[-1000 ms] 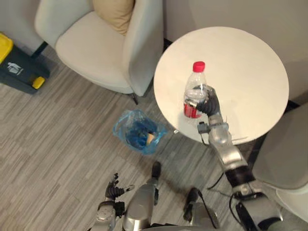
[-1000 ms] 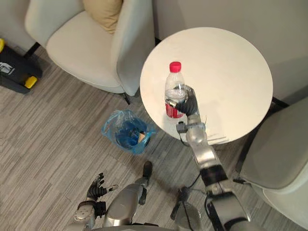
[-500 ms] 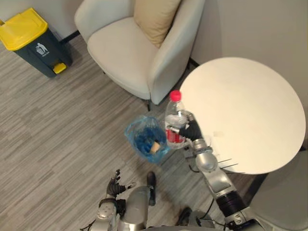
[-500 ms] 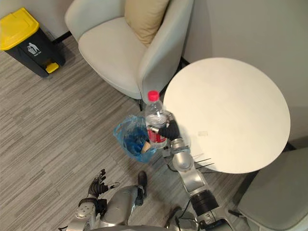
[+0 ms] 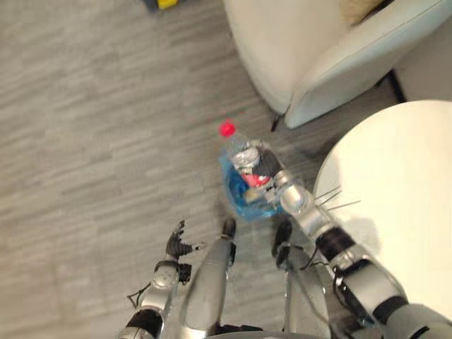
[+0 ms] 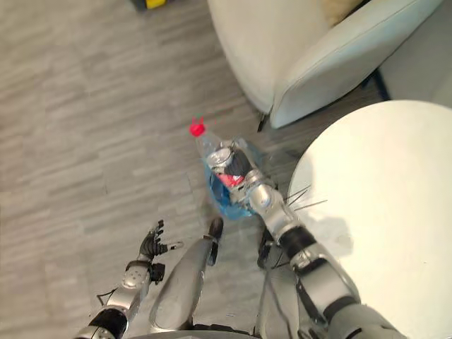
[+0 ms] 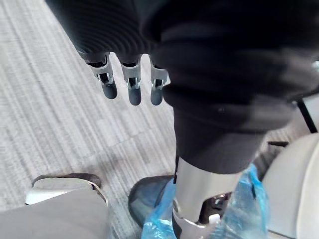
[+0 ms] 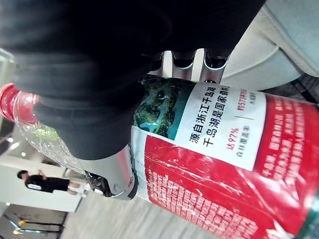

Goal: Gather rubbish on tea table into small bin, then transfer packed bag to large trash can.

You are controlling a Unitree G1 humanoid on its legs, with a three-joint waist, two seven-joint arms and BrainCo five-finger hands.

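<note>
We take the bag-lined small bin (image 5: 242,203) on the floor (image 5: 92,141) as our mark. Right above its mouth our right hand (image 5: 265,164) is wrapped round the plastic bottle (image 5: 239,147), which is tilted, its base over the bin and its cap reaching behind the bin and a little to its left. We cannot tell whether the base touches the bag. The tea table (image 5: 395,198) stands just right of the bin. The armchair (image 5: 304,42) stands behind the bin and to its right, with a cushion (image 5: 357,8) on it. Our left hand (image 5: 178,245) hangs before the bin and to its left, over the floor
</note>
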